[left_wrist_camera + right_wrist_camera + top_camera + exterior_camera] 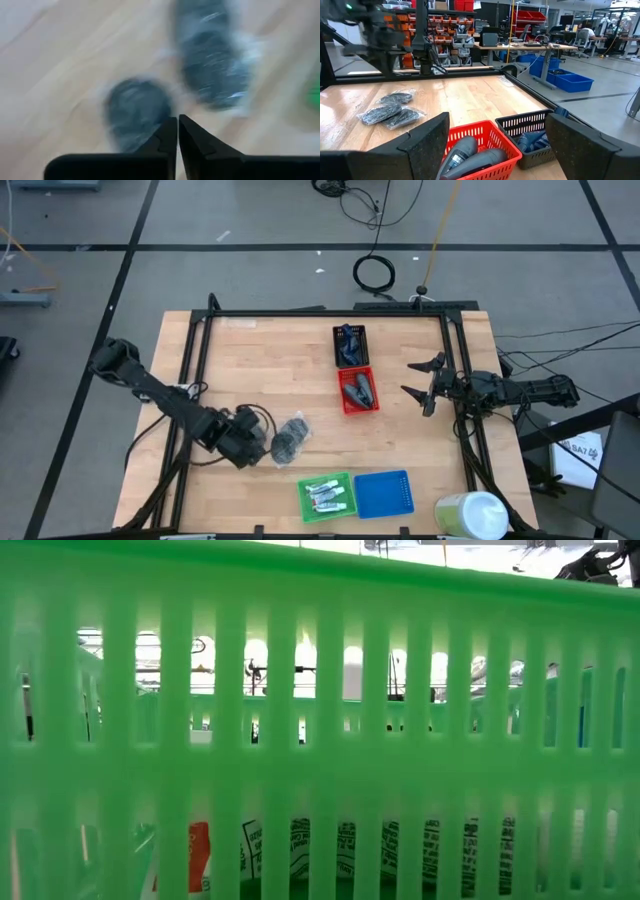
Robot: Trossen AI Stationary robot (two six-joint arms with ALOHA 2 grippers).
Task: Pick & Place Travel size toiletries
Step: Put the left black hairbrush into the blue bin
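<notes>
Three round dark pads in clear wrap [290, 438] lie flat on the wooden table; they also show in the left wrist view [212, 65] and the right wrist view [390, 114]. My left gripper [256, 448] is shut, just left of the pads, with its fingertips [177, 122] well above the table. My right gripper [416, 381] is open and empty, right of the red basket [358, 391], which holds dark blue-grey mini bottles [470, 155]. Thin white tubes [325, 495] lie in the green basket [345, 480]. My left gripper's shut fingertips stand well above the pads, slanting down at them from the table's left. The view is blurred, but they do not touch the wrap. All three pads lie on the table.
A black basket [350, 345] with blue items stands behind the red one. A blue basket [384, 493] sits right of the green one, whose wall [320, 720] fills the low view. A large white-and-green cylinder [470, 515] stands at the near right corner.
</notes>
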